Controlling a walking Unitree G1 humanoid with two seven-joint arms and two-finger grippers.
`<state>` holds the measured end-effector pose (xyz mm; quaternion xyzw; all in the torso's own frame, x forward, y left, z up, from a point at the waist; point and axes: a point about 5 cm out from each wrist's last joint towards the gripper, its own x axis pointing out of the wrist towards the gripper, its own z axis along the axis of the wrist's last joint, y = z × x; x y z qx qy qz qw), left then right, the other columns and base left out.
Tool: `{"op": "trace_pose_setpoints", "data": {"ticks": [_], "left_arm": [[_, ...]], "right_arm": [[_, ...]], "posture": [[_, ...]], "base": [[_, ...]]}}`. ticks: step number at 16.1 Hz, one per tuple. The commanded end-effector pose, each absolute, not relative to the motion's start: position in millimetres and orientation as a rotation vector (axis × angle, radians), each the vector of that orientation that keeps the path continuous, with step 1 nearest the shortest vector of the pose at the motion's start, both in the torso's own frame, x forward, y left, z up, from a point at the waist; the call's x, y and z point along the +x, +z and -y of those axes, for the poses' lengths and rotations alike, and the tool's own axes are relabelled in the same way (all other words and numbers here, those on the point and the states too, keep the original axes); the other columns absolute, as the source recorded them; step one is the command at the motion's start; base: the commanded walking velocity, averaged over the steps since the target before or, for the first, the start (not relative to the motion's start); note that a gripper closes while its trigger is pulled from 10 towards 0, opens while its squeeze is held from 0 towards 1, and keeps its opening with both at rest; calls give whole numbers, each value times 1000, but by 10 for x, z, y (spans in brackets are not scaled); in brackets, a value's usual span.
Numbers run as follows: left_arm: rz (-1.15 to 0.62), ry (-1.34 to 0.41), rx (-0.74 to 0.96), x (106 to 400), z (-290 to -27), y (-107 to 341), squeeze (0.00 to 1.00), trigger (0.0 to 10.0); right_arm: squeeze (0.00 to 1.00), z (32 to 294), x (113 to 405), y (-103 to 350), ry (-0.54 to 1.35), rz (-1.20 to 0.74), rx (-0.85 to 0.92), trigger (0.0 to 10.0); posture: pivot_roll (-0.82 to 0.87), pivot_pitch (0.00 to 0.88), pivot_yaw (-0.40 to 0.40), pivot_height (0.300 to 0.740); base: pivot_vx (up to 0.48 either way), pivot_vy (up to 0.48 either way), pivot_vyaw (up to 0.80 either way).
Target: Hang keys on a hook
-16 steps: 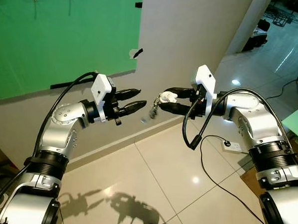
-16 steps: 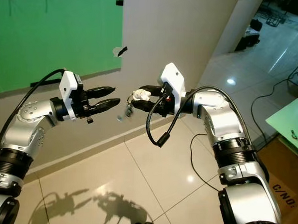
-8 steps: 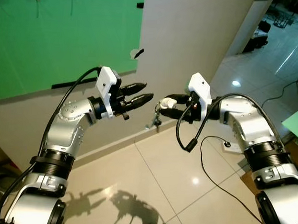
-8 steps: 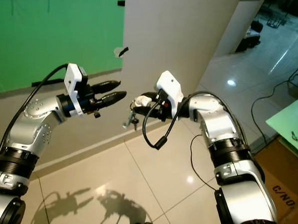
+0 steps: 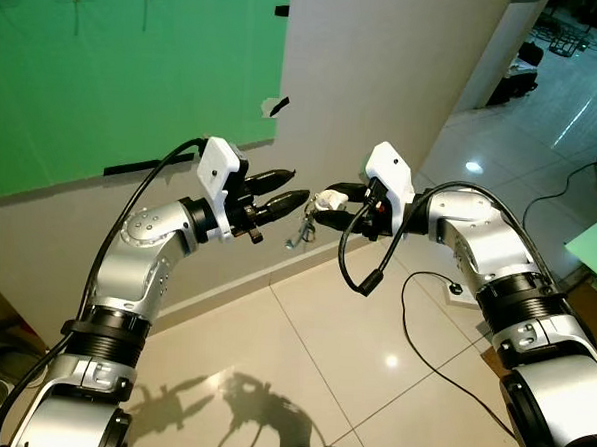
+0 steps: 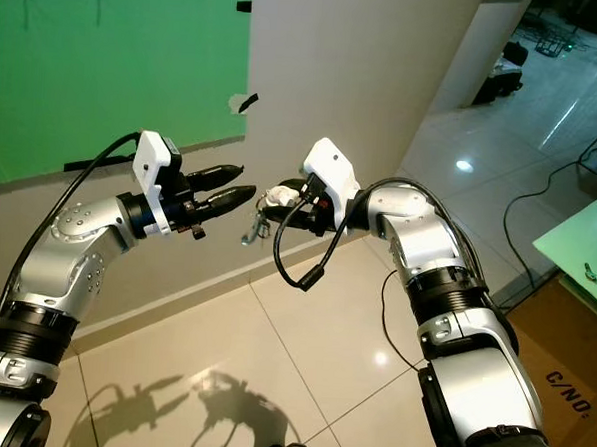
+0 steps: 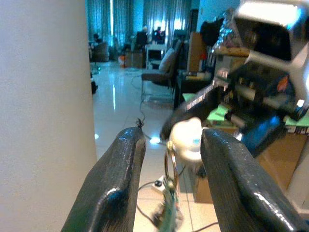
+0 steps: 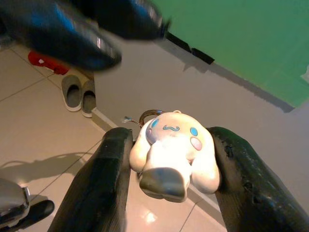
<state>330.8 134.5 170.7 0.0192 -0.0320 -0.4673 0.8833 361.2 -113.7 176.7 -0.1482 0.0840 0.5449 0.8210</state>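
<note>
At frame centre my right gripper (image 5: 324, 207) clamps the white plush charm (image 8: 171, 152), its keys (image 5: 296, 233) dangling below. My left gripper (image 5: 288, 188) waits parted beside the key ring (image 7: 170, 162); I should pinch that ring squarely before releasing.

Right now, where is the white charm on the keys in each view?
Left eye: charm at centre, in the right gripper.
Right eye: centre, left of the right wrist.
Left wrist: between the left fingers.
Right wrist: centre, clamped.
Shared landmark: key ring below it.
</note>
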Motion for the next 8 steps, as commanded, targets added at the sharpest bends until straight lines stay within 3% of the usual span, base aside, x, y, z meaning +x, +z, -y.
{"op": "trace_pose_setpoints", "data": {"ticks": [1,8], "left_arm": [[55,-980,58,3305,-1299,1686,0,10000],[30,-963,61,3320,-1231,1644,0,10000]], "right_arm": [[0,1152,3638,1874,1149,-137,-320,10000],[0,1105,3586,1884,1177,-119,-302,10000]], "posture": [[-32,2,-124,740],[-45,12,-124,740]], "base": [[0,0,0],[0,0,0]]}}
